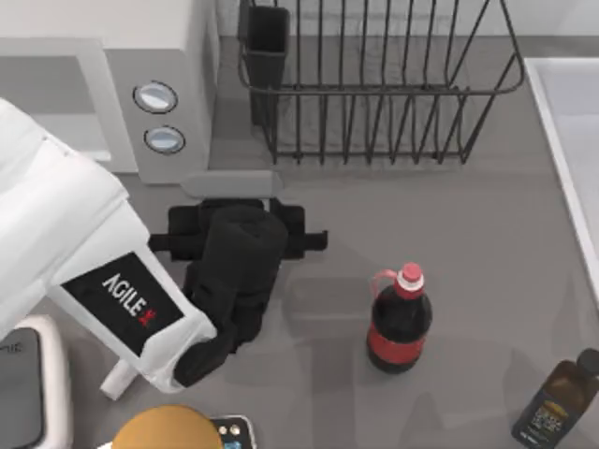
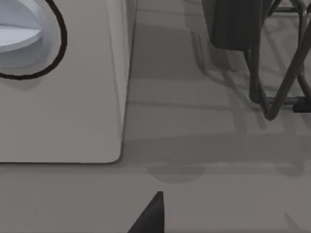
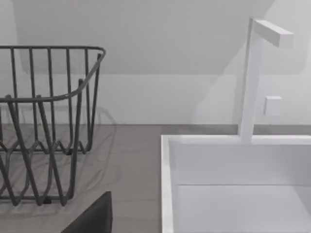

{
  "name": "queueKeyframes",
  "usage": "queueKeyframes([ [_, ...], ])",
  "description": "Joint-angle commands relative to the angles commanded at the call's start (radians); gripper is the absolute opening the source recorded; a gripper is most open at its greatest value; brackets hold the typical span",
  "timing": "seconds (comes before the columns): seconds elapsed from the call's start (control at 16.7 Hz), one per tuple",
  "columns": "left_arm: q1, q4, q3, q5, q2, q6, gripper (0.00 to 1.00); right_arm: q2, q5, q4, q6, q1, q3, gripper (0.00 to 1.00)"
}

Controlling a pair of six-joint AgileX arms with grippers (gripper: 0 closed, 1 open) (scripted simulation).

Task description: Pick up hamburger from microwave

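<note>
The left pincer (image 1: 229, 192) is positioned just before the microwave (image 1: 159, 56), beside its knobs; the cavity lies toward the tabletop's left. Finger spacing cannot be told. No hamburger is seen inside.

Our left arm (image 1: 84, 271) covers part of the microwave (image 1: 159, 56) cavity from above, so we cannot see all of its inside. The top view's lower edge cuts off a tan dome (image 1: 168, 428). The left gripper (image 1: 234, 234) hides its own fingers; whether they are parted, we cannot tell.
</note>
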Motion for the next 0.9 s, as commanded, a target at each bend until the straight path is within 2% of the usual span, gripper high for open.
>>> queueKeyframes([
  [0.54, 0.000, 0.000, 0.000, 0.000, 0.000, 0.000, 0.98, 0.000, 0.000, 0.000, 0.000, 0.000, 0.000, 1.00],
  [0.9, 0.000, 0.000, 0.000, 0.000, 0.000, 0.000, 1.00, 0.000, 0.000, 0.000, 0.000, 0.000, 0.000, 1.00],
])
